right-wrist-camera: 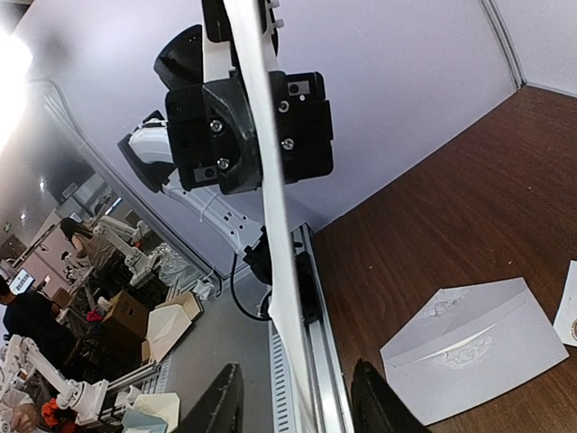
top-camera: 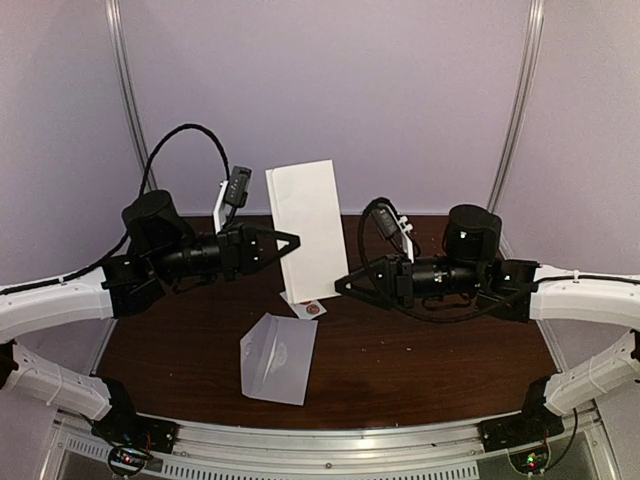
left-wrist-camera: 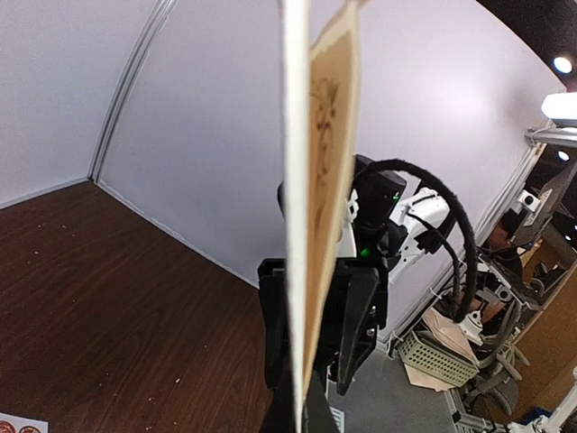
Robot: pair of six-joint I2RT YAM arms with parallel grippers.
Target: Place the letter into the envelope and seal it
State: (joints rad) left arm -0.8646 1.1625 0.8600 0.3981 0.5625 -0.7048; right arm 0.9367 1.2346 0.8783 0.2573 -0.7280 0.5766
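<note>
brown tabletop (top-camera: 430, 350), envelope (top-camera: 278, 357) flat on it, apart from both jaws

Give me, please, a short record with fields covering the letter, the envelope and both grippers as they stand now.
letter: white sheet, held upright above the table
left gripper: shut on the letter's left edge
right gripper: open, fingers either side of the letter's lower right edge, not clamping
envelope: flat on the table, nearer than the letter, untouched
sticker strip: on the table below the letter
</note>
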